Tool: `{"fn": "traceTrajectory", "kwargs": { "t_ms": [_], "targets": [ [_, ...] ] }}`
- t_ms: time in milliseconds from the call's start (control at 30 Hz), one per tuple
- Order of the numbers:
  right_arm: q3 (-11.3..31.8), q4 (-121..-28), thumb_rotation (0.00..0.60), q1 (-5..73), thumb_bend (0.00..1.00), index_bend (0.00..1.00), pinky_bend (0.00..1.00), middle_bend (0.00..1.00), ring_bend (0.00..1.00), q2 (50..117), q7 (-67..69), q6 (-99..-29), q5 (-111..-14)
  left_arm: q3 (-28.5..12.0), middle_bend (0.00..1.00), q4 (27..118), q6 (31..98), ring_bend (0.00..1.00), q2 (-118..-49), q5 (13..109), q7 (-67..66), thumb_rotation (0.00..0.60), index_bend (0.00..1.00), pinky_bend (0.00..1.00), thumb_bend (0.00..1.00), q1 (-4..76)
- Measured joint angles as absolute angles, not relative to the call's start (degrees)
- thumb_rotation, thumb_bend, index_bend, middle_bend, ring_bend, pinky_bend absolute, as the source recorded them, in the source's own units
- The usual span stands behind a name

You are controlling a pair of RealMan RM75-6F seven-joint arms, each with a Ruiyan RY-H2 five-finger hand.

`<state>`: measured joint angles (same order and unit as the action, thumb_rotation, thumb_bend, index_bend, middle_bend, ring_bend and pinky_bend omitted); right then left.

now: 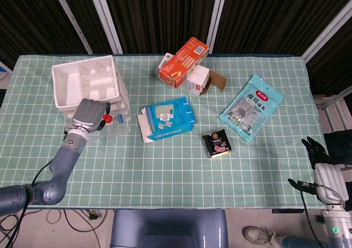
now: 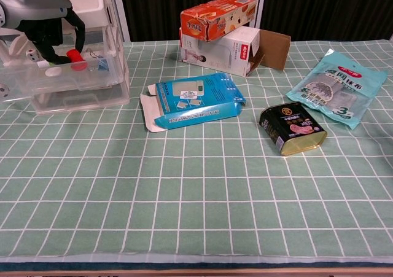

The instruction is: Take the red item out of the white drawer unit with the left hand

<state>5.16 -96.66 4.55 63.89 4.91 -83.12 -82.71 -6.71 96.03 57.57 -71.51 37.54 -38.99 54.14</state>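
Observation:
The white drawer unit [image 1: 71, 88] [image 2: 113, 28] stands at the table's left, and its clear upper drawer [image 2: 92, 80] is pulled out. Inside that drawer lies the small red item [image 2: 74, 57] [image 1: 108, 117], tilted among small white bits and a blue piece [image 1: 118, 117]. My left hand [image 1: 88, 114] [image 2: 38, 13] reaches down into the drawer. Its thumb and a curled dark finger [image 2: 80, 31] pinch the red item from both sides. My right hand [image 1: 324, 171] hangs off the table's near right corner with its fingers apart and nothing in them.
A flat blue box [image 1: 166, 118] lies just right of the drawer unit. Behind it an orange carton [image 1: 184, 61] rests on an opened white box [image 1: 201, 80]. A black tin [image 1: 217, 143] and a teal pouch [image 1: 252, 108] lie at the right.

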Motion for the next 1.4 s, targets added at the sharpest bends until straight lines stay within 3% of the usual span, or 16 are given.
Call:
{"fn": "traceTrajectory", "kwargs": {
  "t_ms": [533, 1000, 1233, 1400],
  "targets": [
    [5.25, -96.75, 0.600, 4.51, 0.07, 0.00, 0.22, 0.00, 0.00, 63.84, 5.03, -83.05, -82.43, -7.74, 1.00, 101.42, 59.21, 1.00, -67.35, 40.20, -37.50, 0.600, 0.53, 1.00, 0.35, 53.32],
    [5.28, -96.85, 0.600, 4.46, 0.07, 0.00, 0.22, 0.00, 0.00, 63.86, 4.81, -83.16, -82.39, -8.21, 1.00, 116.19, 61.12, 1.00, -56.31, 50.61, -34.69, 0.600, 0.53, 1.00, 0.35, 50.62],
    [5.30, -96.89, 0.600, 4.38, 0.07, 0.00, 0.22, 0.00, 0.00, 63.82, 4.90, -83.30, -82.40, -5.74, 1.00, 124.24, 61.36, 1.00, -52.41, 60.64, -34.53, 0.600, 0.54, 1.00, 0.35, 48.03],
    [5.31, -96.85, 0.600, 4.38, 0.07, 0.00, 0.22, 0.00, 0.00, 63.81, 5.04, -83.23, -82.34, -1.63, 1.00, 127.32, 60.51, 1.00, -51.46, 67.99, -34.93, 0.600, 0.54, 1.00, 0.35, 45.40]
  ]
}}
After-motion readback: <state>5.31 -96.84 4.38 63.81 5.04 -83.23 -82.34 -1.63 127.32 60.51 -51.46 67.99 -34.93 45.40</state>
